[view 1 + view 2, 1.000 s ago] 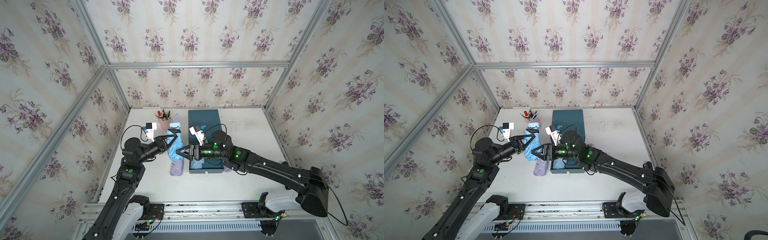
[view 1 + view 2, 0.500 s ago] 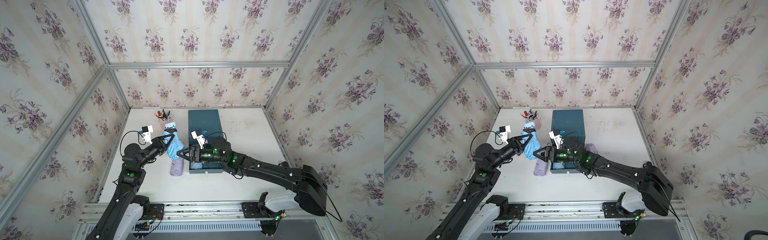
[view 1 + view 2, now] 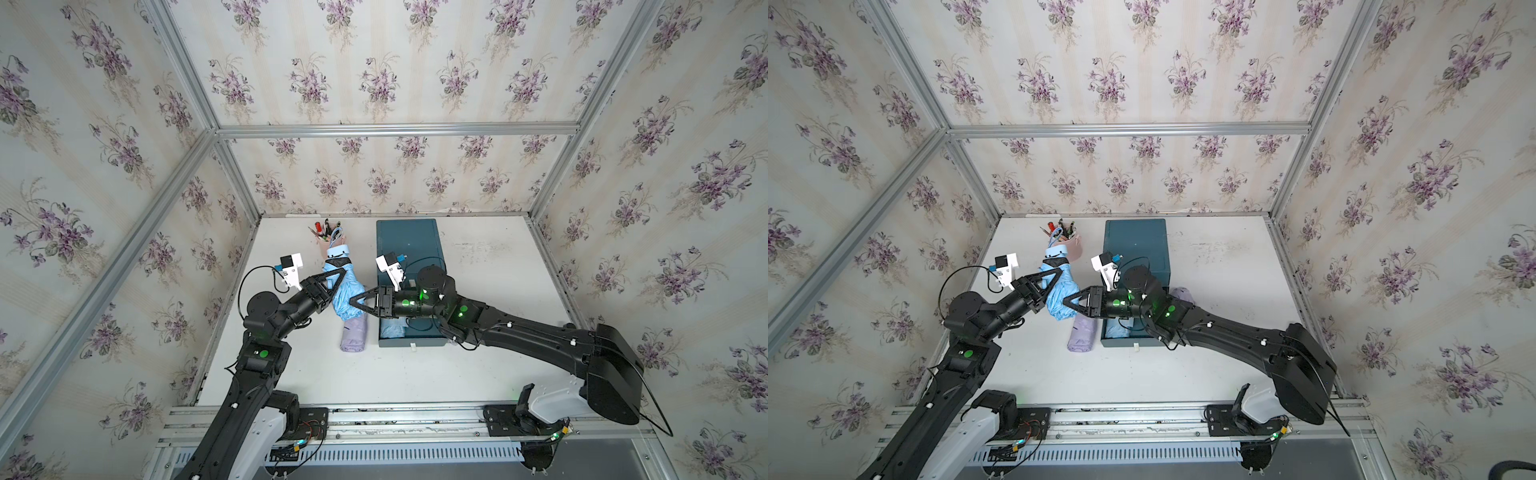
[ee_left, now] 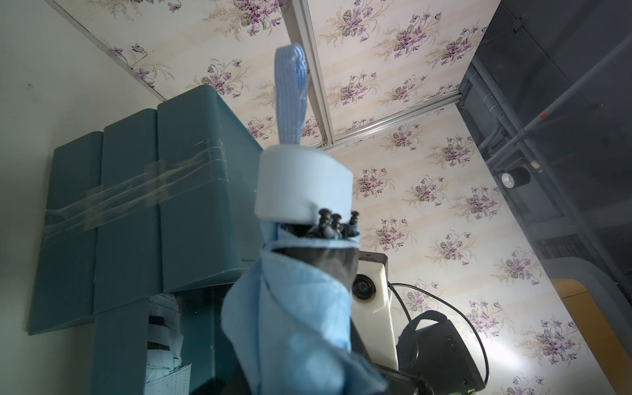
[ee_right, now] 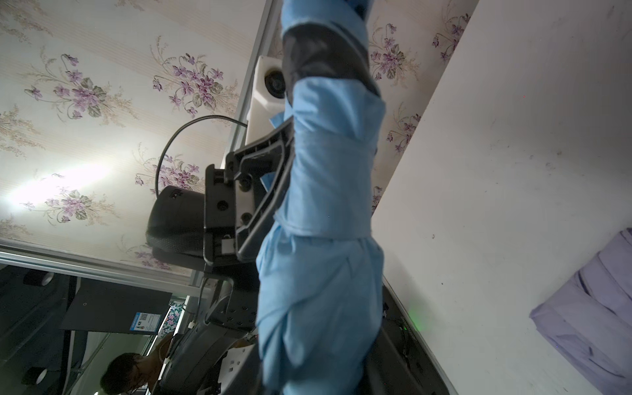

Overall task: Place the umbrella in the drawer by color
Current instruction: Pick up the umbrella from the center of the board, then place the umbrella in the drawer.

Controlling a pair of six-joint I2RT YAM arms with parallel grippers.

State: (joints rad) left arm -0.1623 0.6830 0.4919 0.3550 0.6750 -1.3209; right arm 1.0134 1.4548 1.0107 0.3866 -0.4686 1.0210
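Handover, seemingly: the left gripper (image 3: 340, 272) is clamped on the blue umbrella (image 3: 347, 291), held off the desk (image 3: 374, 374) beside the open teal drawer (image 3: 411, 343) (a second blue umbrella (image 3: 392, 329) lies inside). The right gripper (image 3: 353, 300) is at its lower part; whether those jaws grip it, I cannot tell. Next: secure that grip, then release the left. The only label, a QR sticker (image 5: 143, 321), is unreadable.
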